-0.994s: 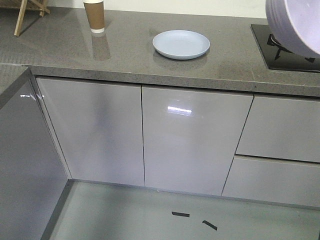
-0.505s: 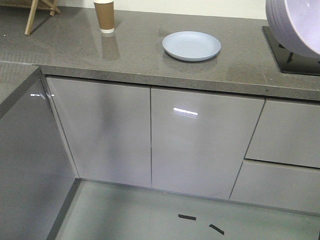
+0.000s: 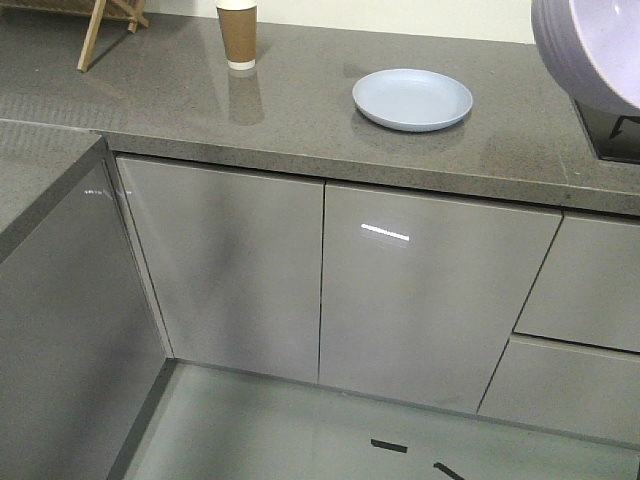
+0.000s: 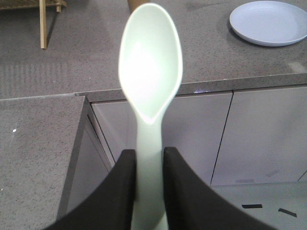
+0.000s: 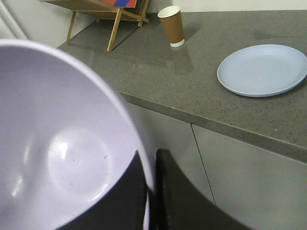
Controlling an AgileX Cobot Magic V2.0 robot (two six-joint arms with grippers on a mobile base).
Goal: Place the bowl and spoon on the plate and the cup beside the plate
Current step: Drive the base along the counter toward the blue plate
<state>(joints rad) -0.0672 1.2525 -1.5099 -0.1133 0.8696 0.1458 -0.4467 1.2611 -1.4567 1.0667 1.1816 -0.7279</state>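
The pale blue plate (image 3: 412, 99) (image 4: 269, 22) (image 5: 262, 70) lies on the grey counter (image 3: 300, 110). A brown paper cup (image 3: 238, 34) (image 5: 171, 26) stands upright to its left, apart from it. My left gripper (image 4: 148, 155) is shut on the handle of the pale mint spoon (image 4: 150, 62), scoop pointing at the counter. My right gripper (image 5: 151, 163) is shut on the rim of the lavender bowl (image 5: 57, 143) (image 3: 590, 50), one finger inside and one outside. Both are held in the air short of the counter.
A wooden stand (image 3: 108, 22) (image 5: 108, 12) sits at the counter's far left. A black stove (image 3: 615, 135) lies at the right end. A second counter section (image 4: 33, 143) juts forward on the left. Cabinet doors (image 3: 420, 300) and floor lie below.
The view has shifted: cup, plate and counter slide rightward and slightly down in the front view, and the stove has nearly left the frame. The bowl stays at the top right.
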